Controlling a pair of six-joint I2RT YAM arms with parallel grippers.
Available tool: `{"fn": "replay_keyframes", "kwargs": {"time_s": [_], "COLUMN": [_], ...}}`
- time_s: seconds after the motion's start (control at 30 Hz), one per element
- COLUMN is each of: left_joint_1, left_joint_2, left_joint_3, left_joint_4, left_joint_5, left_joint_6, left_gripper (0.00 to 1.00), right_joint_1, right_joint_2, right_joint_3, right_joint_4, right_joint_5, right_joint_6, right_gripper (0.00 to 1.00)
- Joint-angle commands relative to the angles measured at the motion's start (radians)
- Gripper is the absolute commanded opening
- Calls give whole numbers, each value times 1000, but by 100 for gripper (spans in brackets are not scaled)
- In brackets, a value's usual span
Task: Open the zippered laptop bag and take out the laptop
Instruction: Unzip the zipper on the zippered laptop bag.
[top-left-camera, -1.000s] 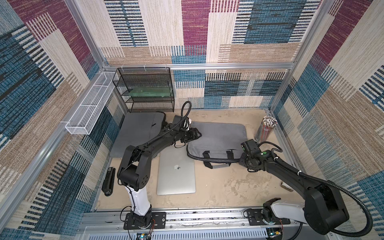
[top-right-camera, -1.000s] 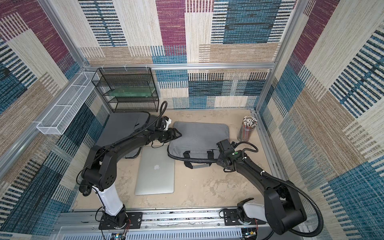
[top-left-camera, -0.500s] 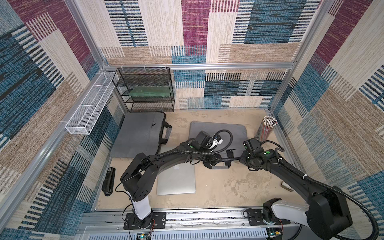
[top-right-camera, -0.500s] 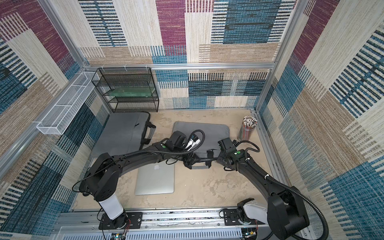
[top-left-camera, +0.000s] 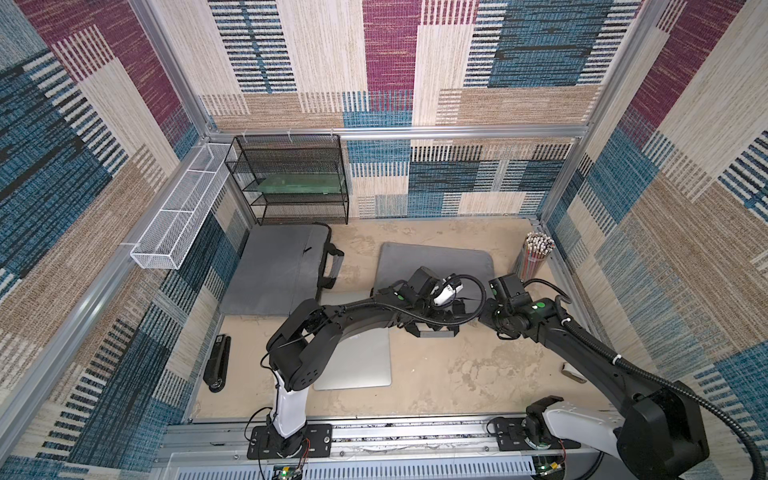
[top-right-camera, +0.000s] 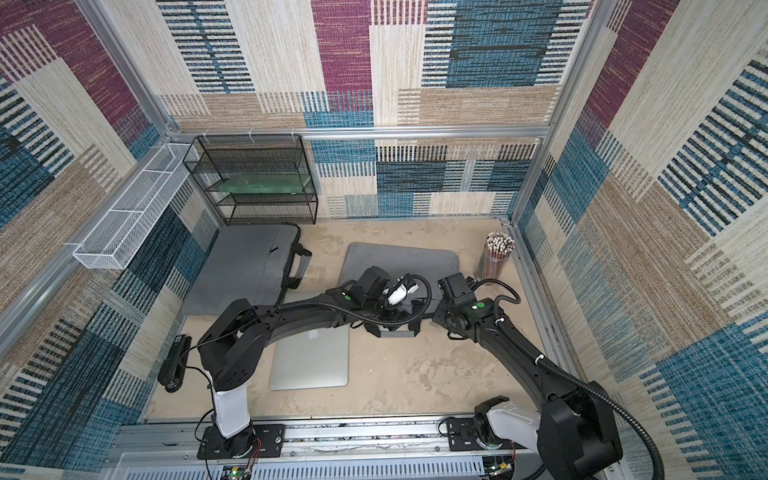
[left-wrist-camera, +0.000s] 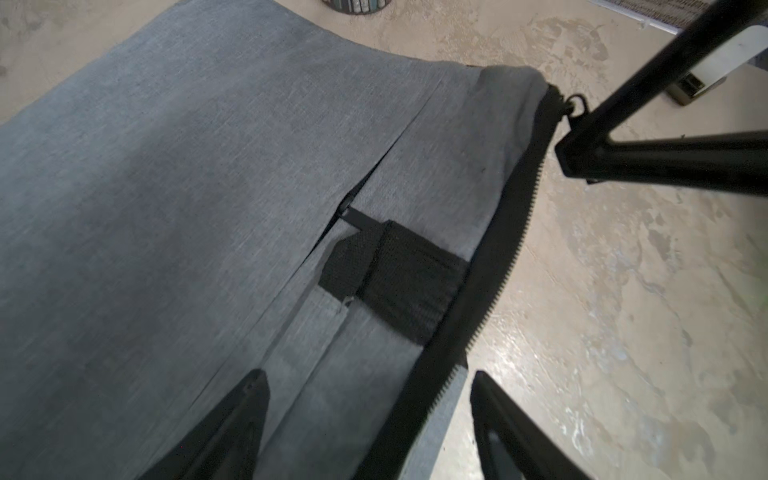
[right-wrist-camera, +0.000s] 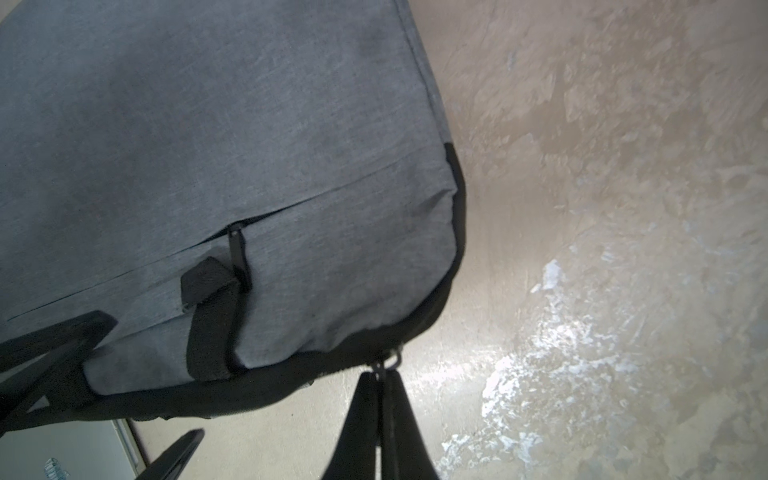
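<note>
A grey zippered laptop bag (top-left-camera: 436, 266) lies flat mid-table, with its black handles toward the front. My right gripper (right-wrist-camera: 380, 376) is shut on the metal zipper pull (right-wrist-camera: 392, 357) at the bag's right front corner. My left gripper (left-wrist-camera: 370, 399) is open, with one finger over the grey fabric and the other over the table. It straddles the black zipper edge (left-wrist-camera: 494, 266), where a row of teeth shows. A silver laptop (top-left-camera: 357, 361) lies on the table in front-left of the bag, partly under my left arm. The bag's inside is hidden.
A second grey bag (top-left-camera: 278, 270) lies at the back left, below a black wire rack (top-left-camera: 291, 178). A white wire basket (top-left-camera: 183, 212) hangs on the left wall. A pencil cup (top-left-camera: 534, 257) stands at the back right. A black stapler (top-left-camera: 218, 361) lies front left.
My left arm has swung from the bag's left end along its front edge to just beside the right gripper. The right gripper has stayed shut at the bag's right corner.
</note>
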Motion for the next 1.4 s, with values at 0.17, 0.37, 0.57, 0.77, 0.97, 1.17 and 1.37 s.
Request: {"fn": "replay_keyframes", "kwargs": {"time_s": [0.17,0.37,0.57,0.77,0.97,1.17,1.37], "left_joint_1": [-6,-9,-6,7,33,59,97], "left_joint_2": [58,92,81,17,-35,-89,-128], "left_joint_3": [59,107,102,2,-77,-147,-181], "left_joint_4": [21,22,58,154,219,289,291], "left_joint_5": [43,33,0,12,24,64,88], "left_joint_6": [2,-42,-68,-54,-38,-6,24], "left_gripper": [72,56,19,0,0,0,0], "right_joint_1": [-1,9,8,-60,-129,-184,-258], "right_joint_2": [-32,-29,-35,-71,-97,-90,-94], "right_joint_3": [5,10,1,-37,-52,-56,-75], "right_joint_4": [29,53,38,48,72,60,57], "right_joint_5": [-8,-44,-43,-71,-127,-109,-87], "right_joint_6": [3,6,-6,-43,-123,-191,-221], "right_gripper": [0,0,0,0,0,0,0]}}
